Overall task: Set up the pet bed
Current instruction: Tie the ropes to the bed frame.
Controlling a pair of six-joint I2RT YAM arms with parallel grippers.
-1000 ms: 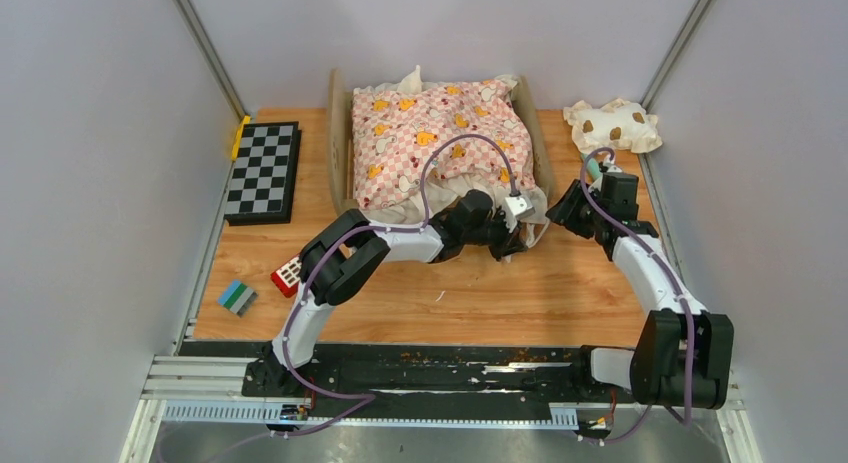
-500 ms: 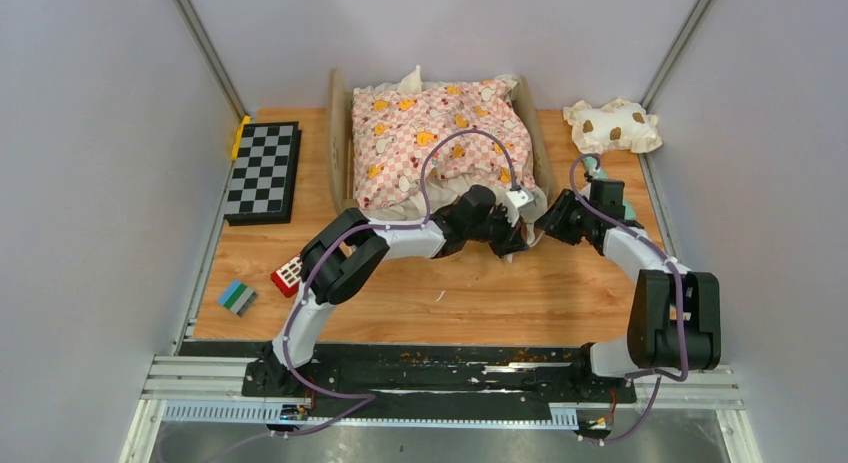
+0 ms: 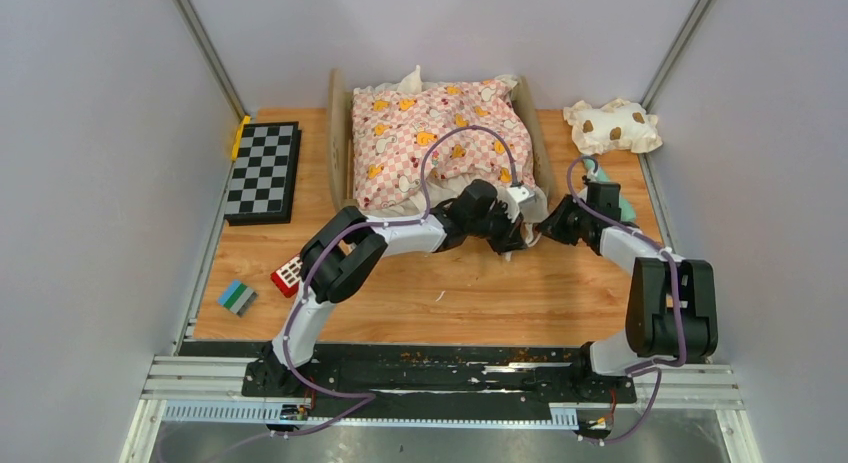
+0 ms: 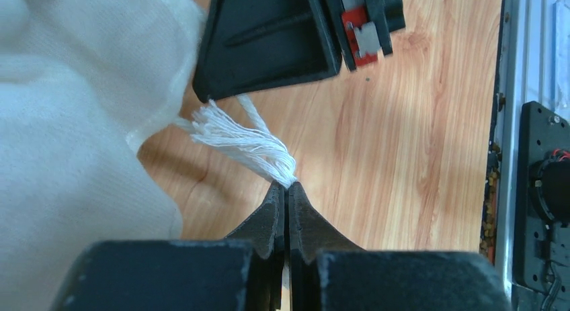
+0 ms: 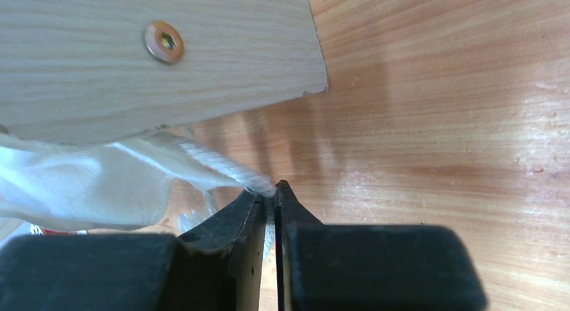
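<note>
The bed (image 3: 337, 143) stood at 12 o'clock on the surface (image 3: 450, 303), its long sides running from 9 to 3. The cushion (image 3: 440, 133) covered nearly all of it, so the base was hidden. Both arms met at the bed's 5 o'clock corner, where white cloth (image 4: 67, 123) spilled over the frame's near side.

The left end effector (image 4: 286, 187) was pressed together on a frayed bunch of white threads (image 4: 242, 140) that ran back into that cloth. The fingertips held only the very end of the bunch, probably to keep the tie pulled clear of the cloth so it could be worked. Seen from the left wrist, the right end effector sat at 12 o'clock, just beyond the threads.

The right end effector (image 5: 269, 190) was almost shut, pinching a white cord (image 5: 222, 166) that came out from under the bed's wooden corner panel, below a screw (image 5: 164, 41). The cord looked taut between the cloth and the fingertips. With one tie end in each grip, the step in hand was probably fastening the cushion to the frame at this corner. Whether the two pieces were ends of the same tie could not be told.

The pillow (image 3: 612, 125) lay apart at 2 o'clock, not yet on the bed, so the setup seemed only partly done.
</note>
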